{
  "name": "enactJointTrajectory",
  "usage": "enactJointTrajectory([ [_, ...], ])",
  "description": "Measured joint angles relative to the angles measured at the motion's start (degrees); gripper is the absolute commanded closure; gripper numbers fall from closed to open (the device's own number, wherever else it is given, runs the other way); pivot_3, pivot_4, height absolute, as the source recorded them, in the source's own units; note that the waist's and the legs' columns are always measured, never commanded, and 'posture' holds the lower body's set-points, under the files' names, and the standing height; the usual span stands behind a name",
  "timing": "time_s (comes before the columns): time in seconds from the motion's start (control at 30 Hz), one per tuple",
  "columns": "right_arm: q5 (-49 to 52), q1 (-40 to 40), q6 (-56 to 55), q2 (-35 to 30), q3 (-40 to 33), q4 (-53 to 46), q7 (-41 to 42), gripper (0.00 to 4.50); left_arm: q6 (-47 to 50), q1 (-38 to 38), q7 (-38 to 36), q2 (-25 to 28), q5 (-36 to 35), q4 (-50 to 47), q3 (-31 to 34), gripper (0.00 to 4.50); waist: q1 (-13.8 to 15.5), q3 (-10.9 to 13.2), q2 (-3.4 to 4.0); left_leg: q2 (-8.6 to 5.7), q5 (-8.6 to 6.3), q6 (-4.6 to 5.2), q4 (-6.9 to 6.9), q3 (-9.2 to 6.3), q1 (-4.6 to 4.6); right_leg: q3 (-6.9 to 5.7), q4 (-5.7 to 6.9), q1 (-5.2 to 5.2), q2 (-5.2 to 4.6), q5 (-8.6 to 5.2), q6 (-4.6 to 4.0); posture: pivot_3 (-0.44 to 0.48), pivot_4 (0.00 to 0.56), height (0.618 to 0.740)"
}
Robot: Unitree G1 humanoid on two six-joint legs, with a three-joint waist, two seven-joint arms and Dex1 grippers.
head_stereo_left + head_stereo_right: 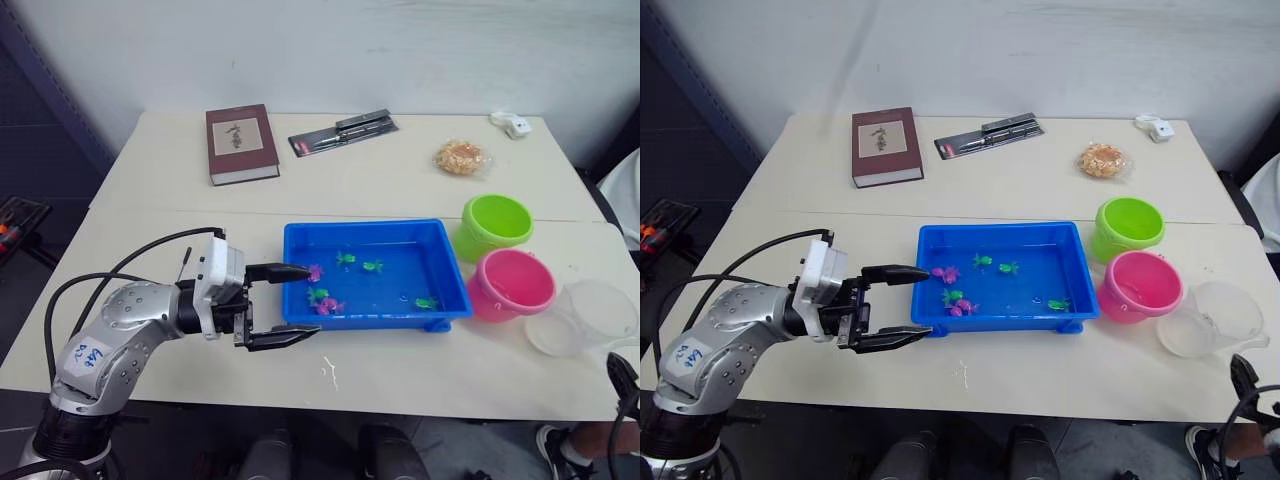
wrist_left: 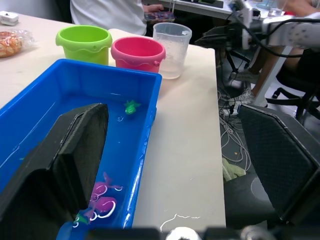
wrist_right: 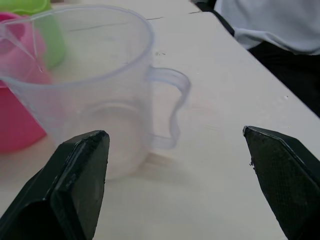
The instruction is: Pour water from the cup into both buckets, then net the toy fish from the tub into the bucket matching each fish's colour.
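Note:
The blue tub (image 1: 365, 227) sits mid-table and holds water and several tiny green and pink toy fish (image 1: 317, 272). To its right stand the lime green bucket (image 1: 496, 225) and, nearer the front, the pink bucket (image 1: 511, 284). The clear cup (image 1: 588, 318) stands upright just right of the pink bucket. My left gripper (image 1: 290, 303) is open at the tub's left end. Both fingers are well above the height of the tub. My right gripper (image 3: 175, 137) is open a little short of the cup's handle (image 3: 172, 107), holding nothing.
At the back of the table lie a dark red book (image 1: 241, 144), a packaged tool set (image 1: 343, 133), a snack bag (image 1: 461, 157) and a small white object (image 1: 513, 124). A person in a white shirt (image 3: 270, 25) sits beyond the table's right edge.

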Motion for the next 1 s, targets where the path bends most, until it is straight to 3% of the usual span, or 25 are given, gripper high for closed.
enactJointTrajectory([
  [0.4,-2.87,-5.81,-0.12,-1.11,0.13,6.04,-3.44,0.0,-0.55,3.98,1.86,-0.51,1.28,-2.92,-0.56,0.07,-0.13,-0.02,0.03,-0.02,0.06,0.04,0.0,0.03,0.0,0.03,-0.02,0.02,-0.02,0.04,0.07,0.0,0.15,0.738],
  [0.93,-5.68,-16.17,-6.26,-1.77,0.22,19.37,-4.18,0.0,-1.98,3.42,1.38,-0.52,2.04,-2.27,-0.58,0.07,-0.23,-0.03,0.05,-0.06,0.08,0.07,0.03,0.04,0.01,0.04,0.0,0.03,0.02,0.05,0.08,0.0,0.15,0.738],
  [1.0,-5.17,-17.53,-6.65,-1.77,0.22,20.75,-3.27,0.53,-2.31,2.57,0.97,-0.46,2.08,-2.05,-0.58,0.0,-0.23,-0.03,0.05,-0.04,0.09,0.05,0.03,0.04,0.01,0.03,0.0,0.02,0.03,0.05,0.08,0.0,0.15,0.738],
])
